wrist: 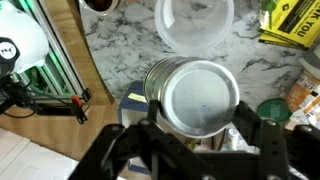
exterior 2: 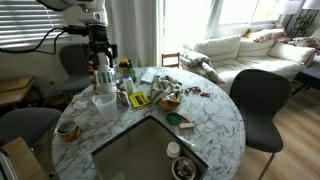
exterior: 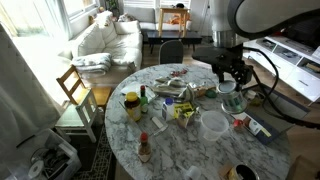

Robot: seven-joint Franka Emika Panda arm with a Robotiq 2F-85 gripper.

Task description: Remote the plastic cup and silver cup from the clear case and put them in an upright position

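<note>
The wrist view alone shows the grip up close: the claw (wrist: 199, 120) comes in from the bottom edge and its two dark fingers (wrist: 250, 132) are closed against opposite sides of the silver cup (wrist: 200, 93), which fills the gap between them. A round end of the cup faces the camera and its ridged wall runs away toward the upper left, so its long axis lies nearly along the camera's line of sight, tipped a little to that side. Whether the end in sight is the mouth or the base cannot be told. Beyond the cup, toward the top of that view, the clear case (wrist: 195, 25) sits on the marbled surface (wrist: 120, 50), apart from the cup, so the cup is outside the case. A yellow packet (wrist: 290, 25) lies in the upper right corner and a green lid (wrist: 272, 108) sits just beside the right-hand finger. In both exterior views the cup can be made out in the claw's grip, and they show what the wrist view does not: the claw (exterior: 232, 80) (exterior 2: 100, 62) hangs raised off the round surface (exterior: 190, 150) (exterior 2: 215, 125), close to its edge. The clear case (exterior: 213, 123) (exterior 2: 103, 99) rests on the surface near it, and the yellow packet (exterior: 185, 112) (exterior 2: 140, 100) lies among clutter toward the middle. A pale sofa (exterior: 105, 40) (exterior 2: 225, 50) stands well behind the surface.
</note>
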